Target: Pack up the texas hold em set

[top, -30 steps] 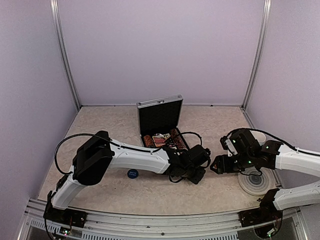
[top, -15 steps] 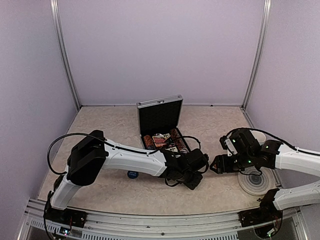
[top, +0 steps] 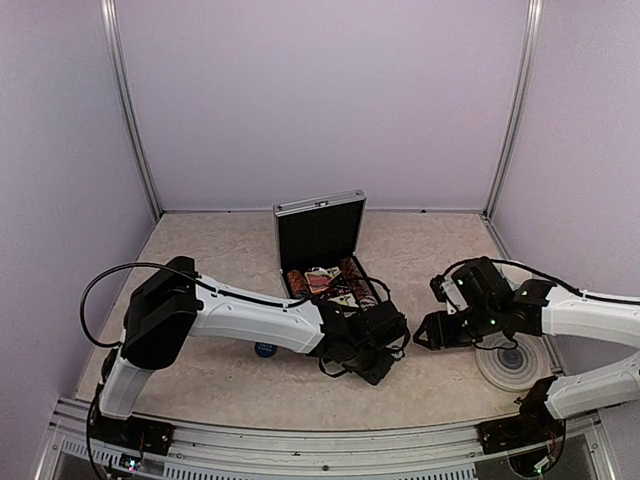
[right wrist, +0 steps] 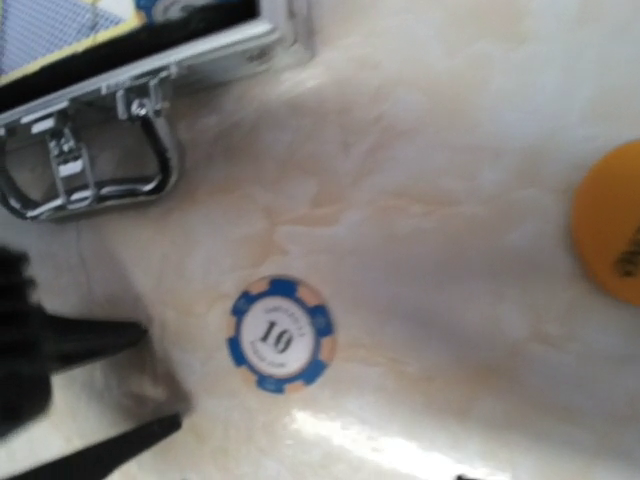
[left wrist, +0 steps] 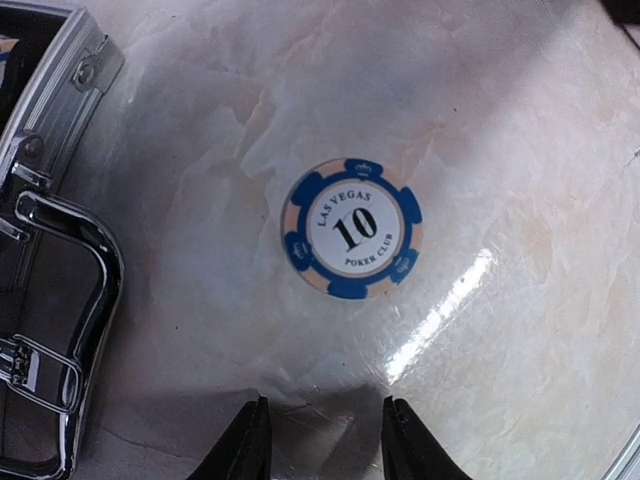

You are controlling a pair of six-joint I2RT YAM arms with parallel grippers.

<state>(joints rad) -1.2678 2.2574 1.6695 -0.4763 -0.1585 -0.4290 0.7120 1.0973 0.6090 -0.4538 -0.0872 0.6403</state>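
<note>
My left gripper hangs low over the marbled table, its fingertips a modest gap apart with nothing between them. The blue-and-white "10" poker chip lies flat just ahead of them, untouched, near the chrome handle of the silver case, which stands open mid-table with its lid upright and chips and cards inside. My right gripper hovers close by on the chip's other side, and its jaws stand about half open.
</note>
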